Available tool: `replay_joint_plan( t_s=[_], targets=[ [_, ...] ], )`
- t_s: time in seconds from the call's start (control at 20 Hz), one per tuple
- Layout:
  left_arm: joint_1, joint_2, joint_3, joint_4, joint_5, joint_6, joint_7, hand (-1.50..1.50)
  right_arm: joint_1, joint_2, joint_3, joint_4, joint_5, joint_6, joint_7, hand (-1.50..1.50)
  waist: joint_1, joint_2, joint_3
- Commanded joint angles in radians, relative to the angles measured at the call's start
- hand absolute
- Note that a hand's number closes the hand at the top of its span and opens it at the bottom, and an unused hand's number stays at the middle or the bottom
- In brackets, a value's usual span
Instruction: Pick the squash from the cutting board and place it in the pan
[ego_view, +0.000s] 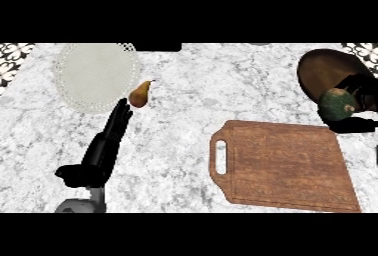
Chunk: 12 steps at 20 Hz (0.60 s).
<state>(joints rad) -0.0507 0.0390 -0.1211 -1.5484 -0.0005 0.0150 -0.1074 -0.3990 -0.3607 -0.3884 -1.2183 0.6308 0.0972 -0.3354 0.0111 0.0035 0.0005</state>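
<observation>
Marble counter (221, 90): right robot hand (358, 107) curled round squash (338, 104) over pan (325, 70); left robot hand (111, 140) straight-fingered, holding nothing.

Right hand (354, 107) holds squash (338, 104), seemingly over pan (321, 67).

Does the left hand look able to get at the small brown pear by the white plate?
Probably yes. The left hand lies open on the marble counter, fingertips just below the small brown pear, with nothing between them.
</observation>
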Motion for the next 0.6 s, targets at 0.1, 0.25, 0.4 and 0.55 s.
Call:
replay_joint_plan(
  t_s=[0.1, 0.25, 0.4, 0.55],
  targets=[
    [0.027, 0.003, -0.014, -0.030, 0.001, -0.017, -0.010, 0.00, -0.121, -0.094, -0.087, 0.318, 0.068, -0.255, -0.172, 1.50, 0.025, 0.008, 0.002],
    [-0.014, -0.030, -0.036, -0.024, -0.022, 0.014, 0.028, 0.00, -0.230, -0.107, -0.109, 0.479, 0.090, -0.378, -0.206, 1.50, 0.038, 0.014, 0.003],
    [-0.009, -0.031, -0.034, 0.002, -0.031, 0.016, -0.005, 0.00, -0.317, -0.172, -0.201, 0.609, -0.015, -0.344, -0.282, 1.50, 0.041, 0.018, 0.004],
    [-0.025, -0.024, -0.037, 0.027, -0.032, -0.003, -0.023, 0.00, -0.333, -0.202, -0.222, 0.742, -0.023, -0.367, -0.382, 1.50, 0.044, 0.022, 0.005]
  ],
)
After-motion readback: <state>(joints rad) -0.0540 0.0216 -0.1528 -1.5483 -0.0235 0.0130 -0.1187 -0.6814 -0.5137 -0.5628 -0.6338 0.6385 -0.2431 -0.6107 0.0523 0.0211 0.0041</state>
